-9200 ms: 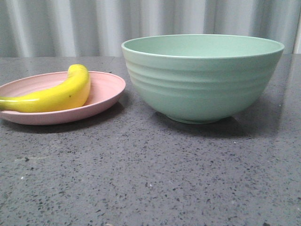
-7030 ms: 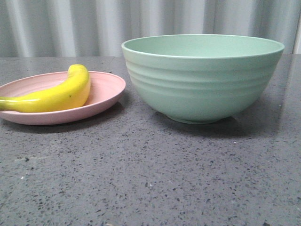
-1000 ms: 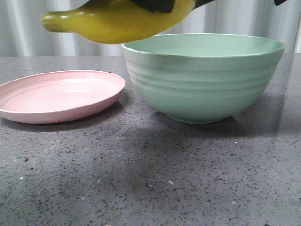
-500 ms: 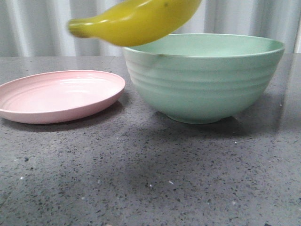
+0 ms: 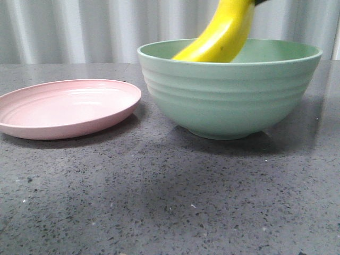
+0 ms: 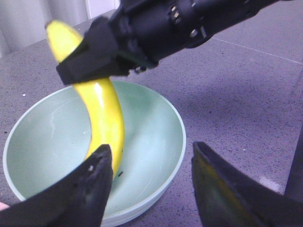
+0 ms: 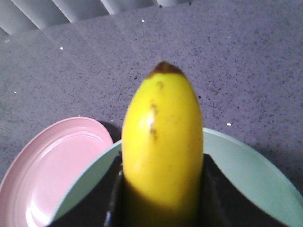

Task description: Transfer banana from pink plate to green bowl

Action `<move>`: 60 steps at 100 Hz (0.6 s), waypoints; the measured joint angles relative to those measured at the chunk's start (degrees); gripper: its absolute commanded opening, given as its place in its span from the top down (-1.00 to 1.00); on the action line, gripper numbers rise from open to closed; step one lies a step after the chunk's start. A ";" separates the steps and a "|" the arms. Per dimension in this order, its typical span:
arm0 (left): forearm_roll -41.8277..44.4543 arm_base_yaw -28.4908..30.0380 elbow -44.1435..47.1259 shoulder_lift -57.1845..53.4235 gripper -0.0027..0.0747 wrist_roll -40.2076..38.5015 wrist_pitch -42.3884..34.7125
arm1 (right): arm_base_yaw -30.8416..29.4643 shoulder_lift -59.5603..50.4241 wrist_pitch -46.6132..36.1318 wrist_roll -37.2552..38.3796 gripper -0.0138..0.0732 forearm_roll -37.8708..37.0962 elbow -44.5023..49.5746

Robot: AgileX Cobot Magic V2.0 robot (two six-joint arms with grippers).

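My right gripper (image 7: 162,198) is shut on the yellow banana (image 5: 223,34) and holds it steeply tilted, its lower end dipping inside the green bowl (image 5: 228,95). In the left wrist view the right gripper (image 6: 92,61) clamps the banana (image 6: 102,109) near its upper end, above the bowl (image 6: 151,142). The right wrist view shows the banana (image 7: 162,137) between the fingers, its dark tip pointing away, over the bowl's rim (image 7: 251,175). My left gripper (image 6: 151,189) is open and empty, above the bowl's near edge. The pink plate (image 5: 69,106) lies empty left of the bowl.
Everything stands on a dark speckled grey table (image 5: 170,202). A pale pleated curtain (image 5: 79,26) hangs behind it. The plate also shows in the right wrist view (image 7: 52,165), close beside the bowl.
The banana has left the pink plate. Over the last second it moved right and swung from nearly level to steeply tilted, one end dropping into the bowl.
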 measured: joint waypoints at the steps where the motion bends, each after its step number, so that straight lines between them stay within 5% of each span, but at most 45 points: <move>1: 0.00 0.00 0.00 0.00 0.02 0.00 0.00 | 0.00 0.33 -0.10 0.00 0.74 -0.16 0.00; 31: 0.00 0.00 0.00 0.00 0.02 0.00 0.00 | 0.00 3.61 -0.59 0.00 0.08 -1.83 0.00; 60: 0.00 0.00 0.00 0.00 0.02 0.00 0.00 | 0.00 3.61 -0.66 0.00 -0.03 -2.86 0.00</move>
